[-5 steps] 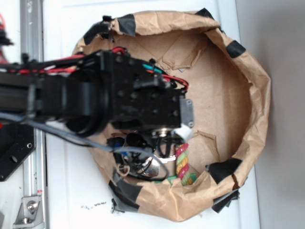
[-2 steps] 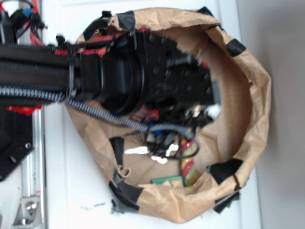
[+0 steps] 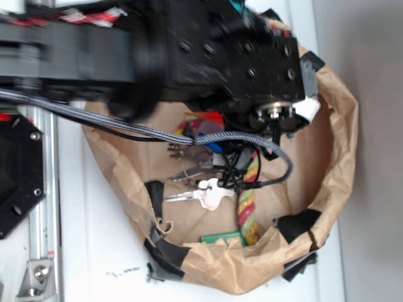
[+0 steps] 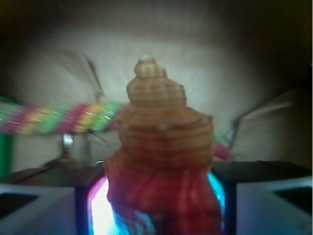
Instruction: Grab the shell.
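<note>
In the wrist view the orange-brown ribbed shell [image 4: 164,147] stands upright between my gripper's [image 4: 157,196] two fingers [image 4: 44,200], its cream tip pointing away from the camera. The jaws are closed against its wide lower part, which glows red and cyan from lit pads. The shell looks lifted off the paper floor. In the exterior view the black arm [image 3: 239,56] covers the upper part of the paper nest. There the fingers and the shell are hidden under it.
A crumpled brown paper nest [image 3: 340,126] patched with black tape rings the work area. Inside it lie a bunch of metal keys [image 3: 201,192], a red-yellow-green twisted rope [image 3: 249,211], also in the wrist view [image 4: 58,117], and a green card [image 3: 220,239]. A braided cable [image 3: 239,139] hangs across.
The arm has swung a little higher and further right over the nest and looks closer to the camera. The keys, partly hidden before, now show more clearly.
</note>
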Action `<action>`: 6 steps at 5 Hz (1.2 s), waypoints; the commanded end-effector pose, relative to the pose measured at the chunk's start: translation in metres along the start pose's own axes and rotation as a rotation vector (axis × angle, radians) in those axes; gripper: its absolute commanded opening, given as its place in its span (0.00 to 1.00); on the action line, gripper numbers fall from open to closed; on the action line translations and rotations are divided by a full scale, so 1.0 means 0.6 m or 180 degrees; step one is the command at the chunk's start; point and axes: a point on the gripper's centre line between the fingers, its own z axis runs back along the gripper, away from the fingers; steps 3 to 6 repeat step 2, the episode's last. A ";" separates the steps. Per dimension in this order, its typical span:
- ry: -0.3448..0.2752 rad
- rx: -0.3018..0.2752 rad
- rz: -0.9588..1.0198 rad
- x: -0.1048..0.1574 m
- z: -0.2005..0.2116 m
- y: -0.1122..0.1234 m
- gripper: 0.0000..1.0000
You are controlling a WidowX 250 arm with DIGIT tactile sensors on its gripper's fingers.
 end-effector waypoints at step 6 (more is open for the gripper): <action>-0.0364 0.0000 0.1597 -0.047 0.127 0.029 0.00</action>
